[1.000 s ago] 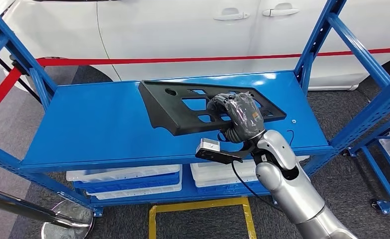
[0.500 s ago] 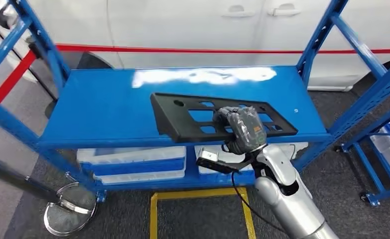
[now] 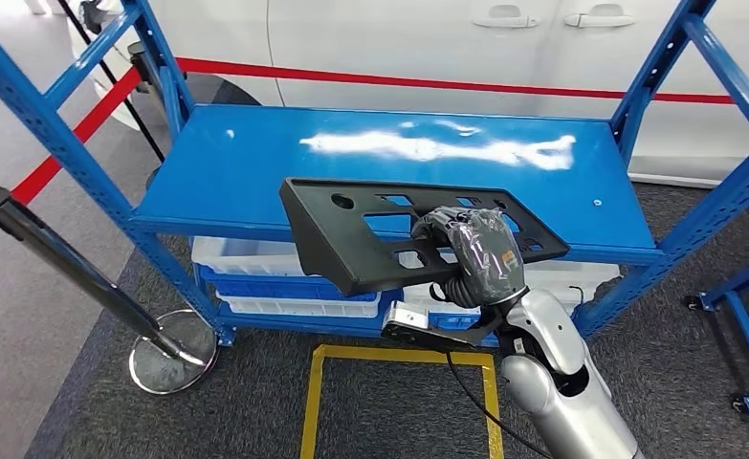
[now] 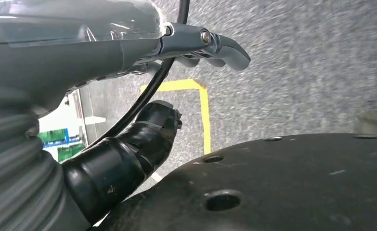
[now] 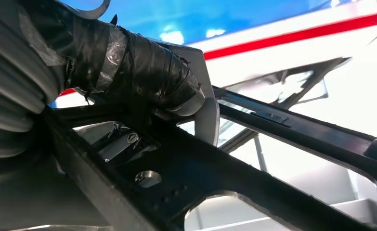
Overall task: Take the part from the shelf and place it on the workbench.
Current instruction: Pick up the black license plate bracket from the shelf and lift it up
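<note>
While right hand grips black part, white bins sit under shelf

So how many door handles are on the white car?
2. Both door handles sit side by side near the top of the head view, above the red stripe: one on the left, one on the right. More may be hidden outside the picture.

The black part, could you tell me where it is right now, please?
In the head view, the black part is held by the right robot hand, overhanging the front edge of the blue shelf.
</note>
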You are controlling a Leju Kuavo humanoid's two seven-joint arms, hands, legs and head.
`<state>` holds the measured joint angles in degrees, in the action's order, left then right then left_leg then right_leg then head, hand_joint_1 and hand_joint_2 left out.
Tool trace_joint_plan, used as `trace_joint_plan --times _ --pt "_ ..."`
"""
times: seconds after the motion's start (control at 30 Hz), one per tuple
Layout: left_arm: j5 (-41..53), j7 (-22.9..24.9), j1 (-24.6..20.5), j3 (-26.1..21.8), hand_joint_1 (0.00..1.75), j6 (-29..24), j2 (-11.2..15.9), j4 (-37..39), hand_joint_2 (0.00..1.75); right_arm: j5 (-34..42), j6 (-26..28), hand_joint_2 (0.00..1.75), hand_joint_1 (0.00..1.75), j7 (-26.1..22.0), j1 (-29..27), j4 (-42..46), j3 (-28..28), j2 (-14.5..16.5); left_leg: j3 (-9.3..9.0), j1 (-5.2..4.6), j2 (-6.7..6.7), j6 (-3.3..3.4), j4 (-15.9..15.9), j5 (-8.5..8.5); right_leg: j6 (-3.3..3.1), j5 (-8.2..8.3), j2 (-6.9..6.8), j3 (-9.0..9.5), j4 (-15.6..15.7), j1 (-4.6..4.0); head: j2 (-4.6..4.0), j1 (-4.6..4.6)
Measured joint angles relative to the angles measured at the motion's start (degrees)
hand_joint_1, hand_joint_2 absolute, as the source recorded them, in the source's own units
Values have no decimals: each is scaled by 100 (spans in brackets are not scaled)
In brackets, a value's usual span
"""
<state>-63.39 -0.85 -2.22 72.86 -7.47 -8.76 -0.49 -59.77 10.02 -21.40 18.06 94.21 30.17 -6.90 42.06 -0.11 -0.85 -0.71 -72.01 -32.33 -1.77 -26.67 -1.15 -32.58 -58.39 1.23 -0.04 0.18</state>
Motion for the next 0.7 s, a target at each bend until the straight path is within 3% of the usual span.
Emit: trace_joint_plan --times 0.03,0.07,0.1,0.13,0.2,0.23,0.27,0.33,0.37,0.4,0.47,0.5,0.53,0.57,0.6,0.63,0.7 --pt "-2 0 0 1 0 0 0 4 175 0 -1 175 175 0 -15 15 -3 1 11 10 10 -27 -267 -33 11 52 -75 -89 -18 -1 0 0" --pt "-4 0 3 1 0 0 0 7 175 0 -1 175 175 0 -27 26 -5 2 -67 21 22 -47 -350 62 24 99 -147 -174 -40 1 0 -1" --pt "-3 1 7 1 0 0 0 10 175 -1 -1 175 175 0 -35 34 -7 4 -257 33 51 -60 -219 224 43 140 -217 -257 -67 4 0 -1" --pt "1 6 12 3 0 -1 -1 14 175 -1 -1 175 175 0 -39 45 -8 7 -557 43 130 -66 115 347 67 178 -279 -324 -100 2 0 -1" --pt "22 24 36 11 0 -2 -2 26 175 -1 0 175 175 0 -47 84 -19 13 -1191 30 316 -32 971 319 128 240 -384 -420 -165 -14 0 1" --pt "33 33 46 21 0 -2 -4 33 175 -1 0 175 175 -1 -47 104 -26 15 -1367 13 373 9 1263 245 162 276 -434 -439 -183 -26 0 3" --pt "41 37 54 36 0 -1 -7 39 175 -1 0 175 175 -3 -49 121 -32 19 -1417 -10 365 62 1403 197 198 317 -487 -450 -182 -30 1 4" --pt "39 36 60 67 0 1 -17 47 175 -3 -2 175 175 -7 -47 128 -36 25 -1322 -17 276 184 1444 283 277 370 -547 -464 -172 -15 1 8" --pt "28 35 57 80 0 2 -24 49 175 -4 -2 175 175 -9 -52 128 -38 26 -1269 -12 232 244 1455 352 314 272 -465 -501 -229 -1 1 8" --pt "14 34 49 87 0 3 -30 51 175 -4 -3 175 175 -9 -59 128 -43 26 -1199 -2 191 301 1469 433 341 61 -323 -565 -391 7 0 9" --pt "-11 34 24 96 0 4 -37 51 175 -5 -3 175 175 -9 -79 128 -54 26 -1026 -11 104 371 1468 590 359 -535 -8 -746 -1016 2 0 10" --pt "-15 37 15 97 0 2 -41 52 175 -5 -3 175 175 -9 -95 128 -58 26 -921 -25 45 385 1459 667 347 -743 64 -812 -1377 -13 0 10" --pt "-15 41 9 98 0 0 -45 51 175 -6 -3 175 175 -8 -113 128 -61 26 -817 -41 -18 390 1446 740 327 -812 91 -819 -1627 -30 0 10" --pt "-13 45 2 99 0 -2 -50 51 175 -10 -3 175 175 -7 -130 128 -62 26 -715 -54 -89 391 1428 808 296 -758 105 -744 -1710 -51 0 9" --pt "-11 49 -6 101 0 -4 -54 51 175 -16 -4 175 175 -4 -143 129 -62 26 -618 -65 -162 387 1407 873 253 -616 124 -572 -1595 -76 0 9" --pt "-11 50 -15 103 0 -4 -59 51 175 -28 -5 175 175 2 -149 131 -63 26 -536 -73 -234 382 1387 934 194 -464 192 -300 -1278 -103 0 9" --pt "-19 47 -35 111 0 -3 -81 51 175 -57 -11 175 175 22 -152 147 -75 26 -417 -79 -359 358 1362 1049 60 -403 462 258 -477 -136 1 4"
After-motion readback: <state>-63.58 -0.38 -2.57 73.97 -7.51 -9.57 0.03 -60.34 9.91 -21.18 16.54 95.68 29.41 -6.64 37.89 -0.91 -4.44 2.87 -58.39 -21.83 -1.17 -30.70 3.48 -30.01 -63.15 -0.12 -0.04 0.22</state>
